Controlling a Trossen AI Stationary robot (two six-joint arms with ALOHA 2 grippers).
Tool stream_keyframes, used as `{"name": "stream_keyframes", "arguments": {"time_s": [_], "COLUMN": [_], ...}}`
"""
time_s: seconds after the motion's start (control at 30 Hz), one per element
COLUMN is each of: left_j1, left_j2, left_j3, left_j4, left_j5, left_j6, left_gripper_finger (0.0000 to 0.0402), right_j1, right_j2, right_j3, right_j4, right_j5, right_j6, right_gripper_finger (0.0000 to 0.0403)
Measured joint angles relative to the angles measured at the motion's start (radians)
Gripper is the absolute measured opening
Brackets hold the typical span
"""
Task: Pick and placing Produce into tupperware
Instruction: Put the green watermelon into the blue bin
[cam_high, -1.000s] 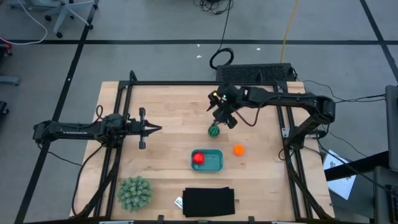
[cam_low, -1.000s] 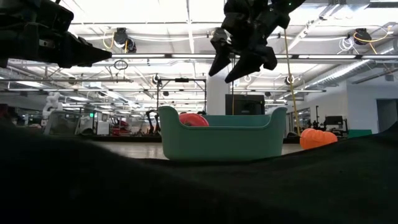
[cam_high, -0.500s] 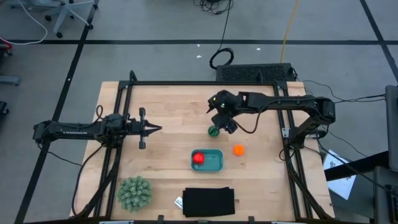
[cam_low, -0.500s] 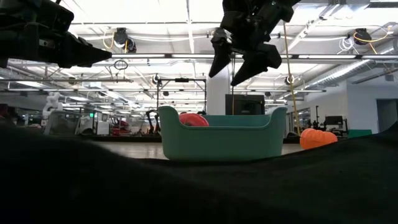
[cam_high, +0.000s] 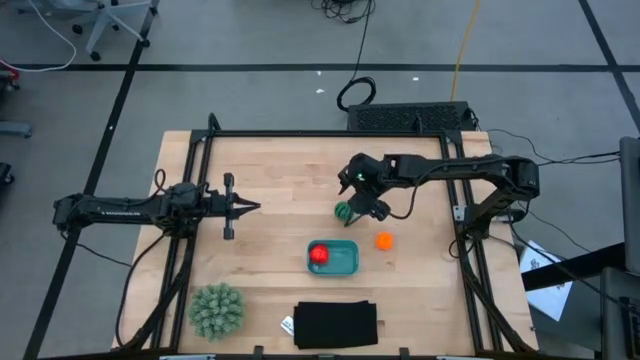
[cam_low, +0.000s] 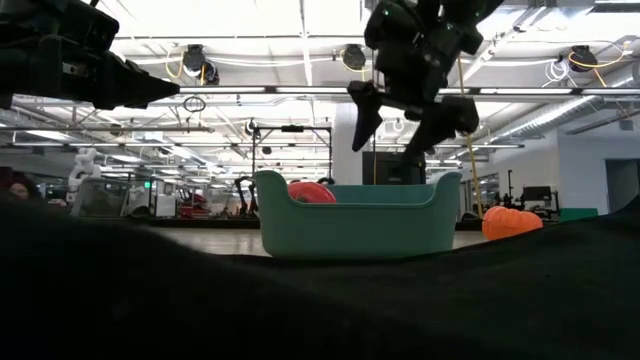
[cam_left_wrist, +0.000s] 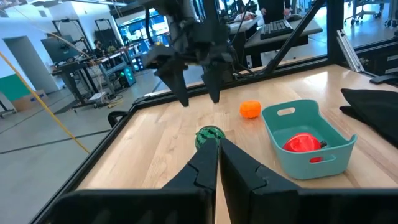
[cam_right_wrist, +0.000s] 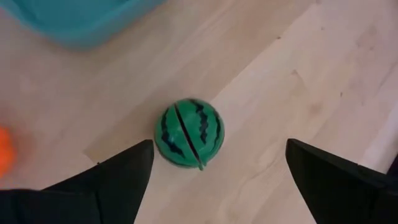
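The dark green striped piece (cam_right_wrist: 189, 141) lies on the wooden table (cam_high: 280, 180), just far of the teal tub (cam_high: 344, 261). My right gripper (cam_right_wrist: 219, 146) hovers above it, open, one finger on either side and touching nothing. This same gripper (cam_high: 358, 204) also shows in the low view (cam_low: 400, 135) above the tub's far wall. The red piece (cam_high: 319, 254) lies inside the tub. The orange piece (cam_high: 384, 241) rests on the table to the tub's right. My left gripper (cam_high: 245, 207) waits shut at the table's left, and its fingertips (cam_left_wrist: 217, 146) point toward the green piece (cam_left_wrist: 209, 135).
A spiky pale-green ball (cam_high: 216, 310) sits near the table's near-left corner. A flat black rectangle (cam_high: 336, 325) lies at the near edge, in front of the tub. Bare wood lies between the two grippers.
My right gripper has moved down and a little toward the near edge, and now stands over the green striped piece. The pieces and the tub have stayed where they were.
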Motion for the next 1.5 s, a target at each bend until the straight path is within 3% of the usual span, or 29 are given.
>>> {"name": "stream_keyframes", "arguments": {"time_s": [0.13,0.43,0.87,1.2,1.5], "left_j1": [0.0,0.0,0.0,0.0,0.0], "left_j2": [0.0,0.0,0.0,0.0,0.0], "left_j3": [0.0,0.0,0.0,0.0,0.0], "left_j4": [0.0,-0.001,-0.003,-0.024,-0.029], "left_j5": [0.0,0.0,0.0,-0.021,-0.026], "left_j6": [0.001,0.015,0.029,0.045,0.044], "left_gripper_finger": [0.0021,0.0021,0.0021,0.0021,0.0021], "right_j1": [0.007,0.012,0.02,0.031,0.066], "right_j2": [0.0,0.0,0.029,0.103,0.103], "right_j3": [-0.049,-0.089,-0.081,0.0,-0.012], "right_j4": [0.076,0.124,0.142,0.086,0.049], "right_j5": [0.035,0.046,0.044,0.045,0.043], "right_j6": [-0.109,-0.166,-0.056,0.014,-0.07], "right_gripper_finger": [0.0357,0.0357,0.0357,0.0357,0.0357]}}
